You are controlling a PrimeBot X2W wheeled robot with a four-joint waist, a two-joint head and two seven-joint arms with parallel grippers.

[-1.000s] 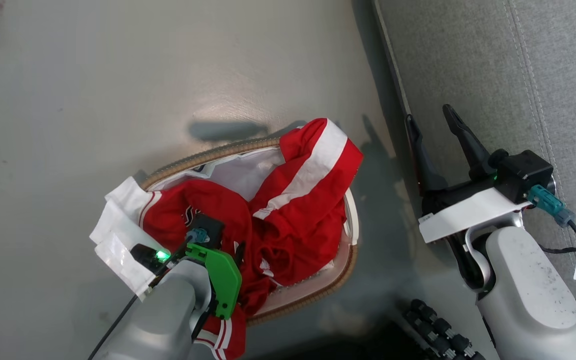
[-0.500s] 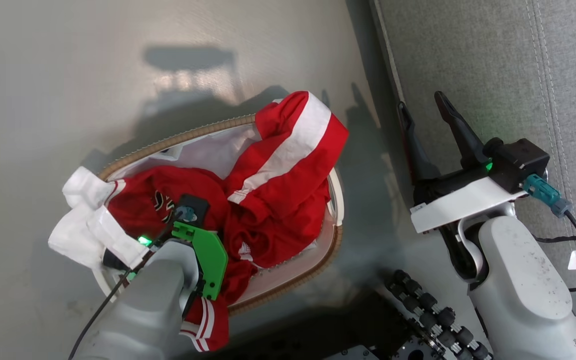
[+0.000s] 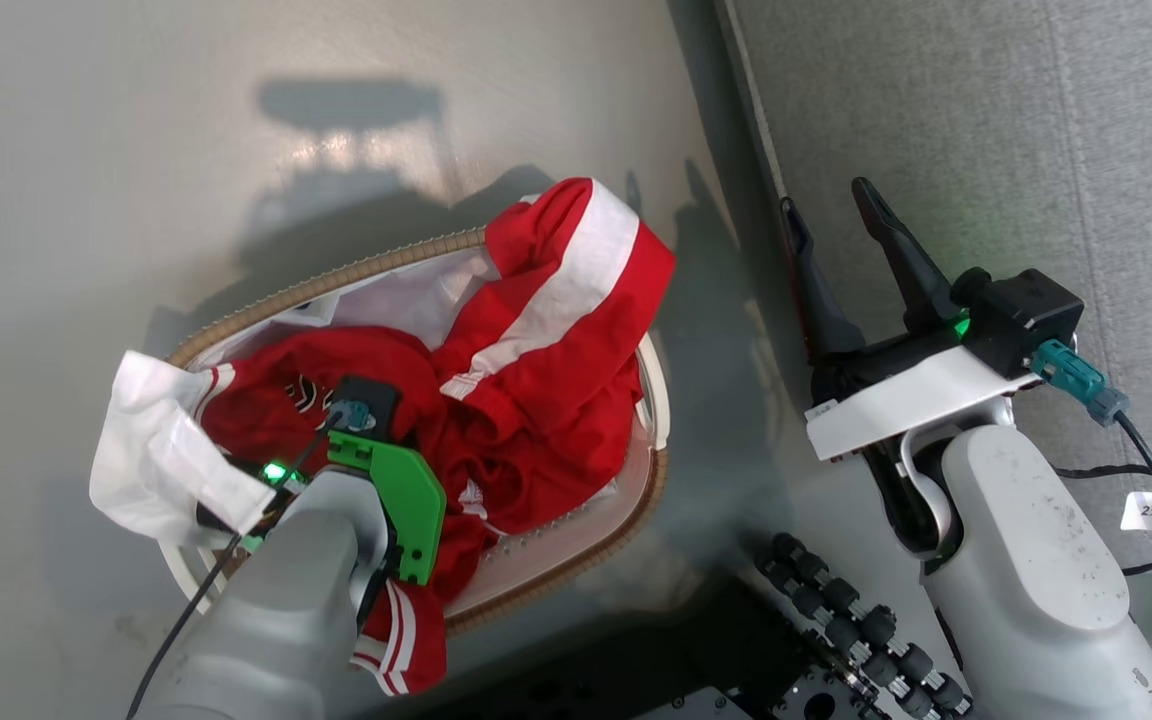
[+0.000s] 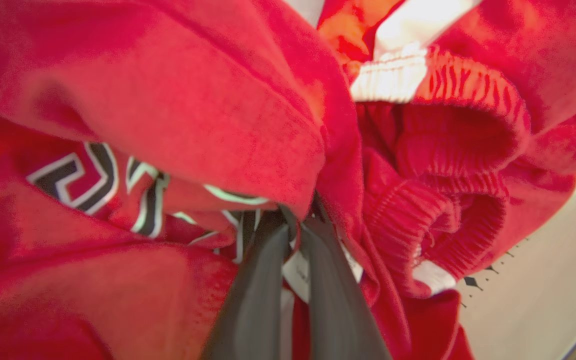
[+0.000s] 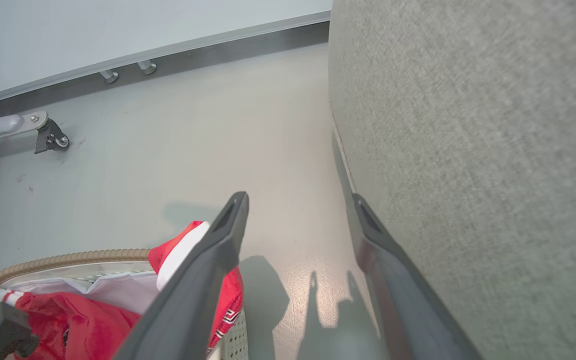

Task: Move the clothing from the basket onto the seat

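Note:
The clothing [image 3: 536, 340], red with broad white stripes, lies heaped in the oval white basket [image 3: 336, 290] on the floor, and one striped leg hangs over the far rim. My left gripper [image 4: 300, 217] is sunk in the heap, fingers pressed together on a fold of red fabric beside a printed crest [image 4: 93, 175]. In the head view its wrist covers the fingers. My right gripper [image 3: 824, 196] hangs open and holds nothing, above the floor along the edge of the grey seat [image 3: 986, 130]. The right wrist view shows the seat's side [image 5: 468, 150] close to the right finger.
A white part of the clothing [image 3: 156, 450] spills over the basket's left end. My base with its black rollers [image 3: 856, 630] sits below the basket. A caster wheel [image 5: 50, 137] and a wall skirting [image 5: 193, 45] stand farther off across the grey floor.
The head camera has shifted, so the whole picture has slid left and up. My left gripper stays buried in the clothing and its white part has bunched outward. The right gripper stays open.

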